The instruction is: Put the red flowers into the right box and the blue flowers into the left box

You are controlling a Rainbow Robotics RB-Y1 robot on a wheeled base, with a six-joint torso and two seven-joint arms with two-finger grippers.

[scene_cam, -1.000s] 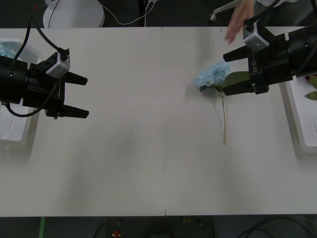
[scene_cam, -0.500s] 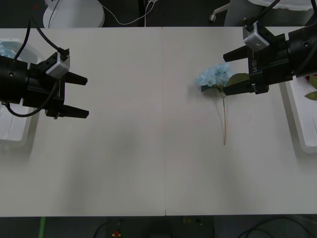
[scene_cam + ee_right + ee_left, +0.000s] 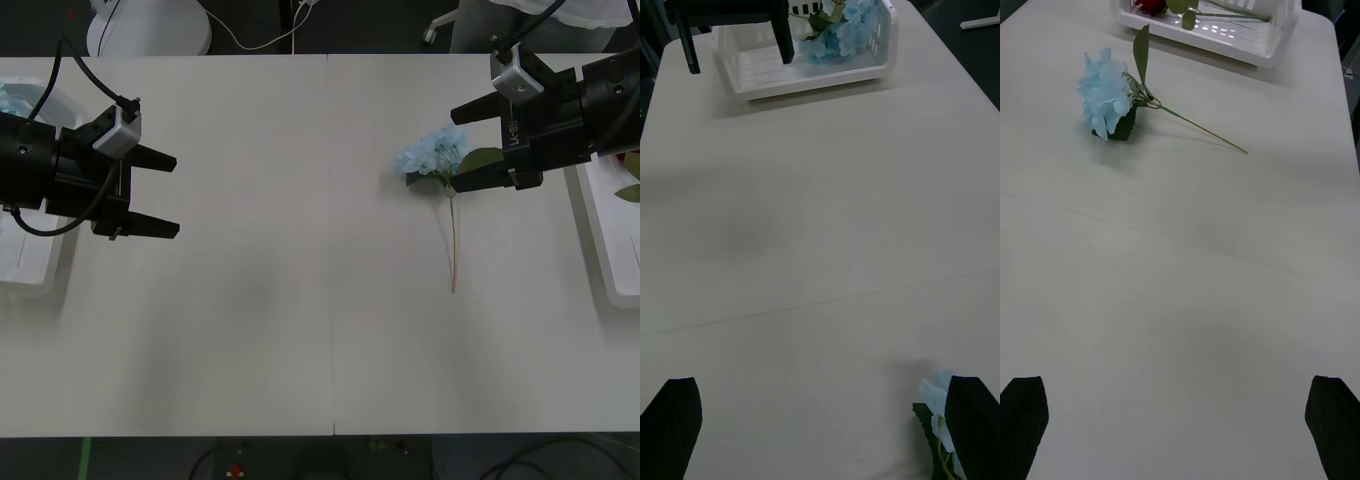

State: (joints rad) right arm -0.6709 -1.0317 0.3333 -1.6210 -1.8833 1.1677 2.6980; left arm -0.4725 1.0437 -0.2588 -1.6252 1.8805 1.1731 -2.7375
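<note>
One blue flower (image 3: 430,153) lies on the table right of centre, its stem (image 3: 452,240) pointing toward the front edge. My right gripper (image 3: 457,150) is open beside the bloom, its fingers either side of the green leaf, holding nothing. In the right wrist view the bloom (image 3: 938,416) sits by one finger (image 3: 974,424). My left gripper (image 3: 176,195) hangs open at the left, far from that flower (image 3: 1109,94). The left box (image 3: 25,270) holds blue flowers (image 3: 846,30). The right box (image 3: 605,240) holds a red flower (image 3: 1150,6).
The white table (image 3: 300,330) stretches bare between the two arms. Cables and a white round base (image 3: 150,25) lie on the floor beyond the far edge. The left arm's fingers (image 3: 730,22) show in front of the left box (image 3: 809,67).
A person's hand that hovered over the far edge near the right gripper one second ago has withdrawn. The flower and both arms have not moved.
</note>
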